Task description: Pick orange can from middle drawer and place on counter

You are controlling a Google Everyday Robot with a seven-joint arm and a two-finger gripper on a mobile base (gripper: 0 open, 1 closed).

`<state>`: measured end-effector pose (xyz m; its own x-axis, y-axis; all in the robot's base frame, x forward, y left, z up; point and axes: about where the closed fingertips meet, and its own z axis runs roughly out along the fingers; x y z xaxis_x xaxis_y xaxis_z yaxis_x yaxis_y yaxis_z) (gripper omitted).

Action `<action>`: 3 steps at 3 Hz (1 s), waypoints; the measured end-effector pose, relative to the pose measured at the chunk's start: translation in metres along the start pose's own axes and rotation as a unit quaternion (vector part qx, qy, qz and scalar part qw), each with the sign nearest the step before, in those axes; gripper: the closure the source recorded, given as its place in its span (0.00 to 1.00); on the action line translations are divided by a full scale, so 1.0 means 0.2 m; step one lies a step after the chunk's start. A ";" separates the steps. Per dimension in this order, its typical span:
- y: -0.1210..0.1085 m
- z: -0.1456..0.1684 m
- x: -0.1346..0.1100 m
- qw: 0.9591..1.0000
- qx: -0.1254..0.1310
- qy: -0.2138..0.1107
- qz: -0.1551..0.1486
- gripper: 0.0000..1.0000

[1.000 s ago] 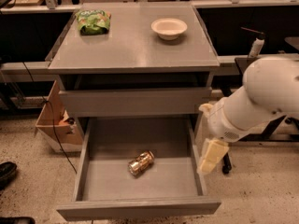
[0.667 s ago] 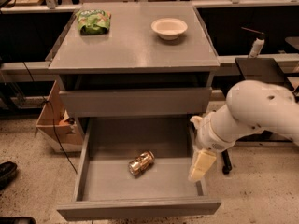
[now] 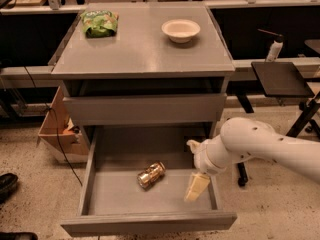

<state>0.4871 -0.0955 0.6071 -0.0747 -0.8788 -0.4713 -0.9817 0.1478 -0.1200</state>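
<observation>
The orange can point(image 3: 151, 175) lies on its side in the open middle drawer point(image 3: 100, 196), near the drawer's middle. The white arm reaches in from the right. My gripper point(image 3: 196, 186) hangs over the drawer's right part, a short way to the right of the can and apart from it. The grey counter point(image 3: 140, 44) tops the cabinet above.
A green snack bag point(image 3: 99, 23) lies at the counter's back left and a white bowl point(image 3: 180, 30) at its back right. A small black side table point(image 3: 281, 78) stands to the right. A cardboard box point(image 3: 56, 129) sits on the floor at the left.
The arm has swung left and lower, bringing my gripper from the drawer's right wall to over the drawer's inside, nearer the can. The can has not moved.
</observation>
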 end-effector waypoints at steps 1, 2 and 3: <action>-0.02 0.26 -0.02 1.000 -0.007 -0.025 -0.005 0.00; -0.04 0.51 -0.08 0.999 -0.014 -0.048 -0.002 0.00; -0.02 0.53 -0.08 0.999 -0.015 -0.052 -0.002 0.00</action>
<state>0.5117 -0.0341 0.5228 -0.0531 -0.8272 -0.5594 -0.9870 0.1286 -0.0965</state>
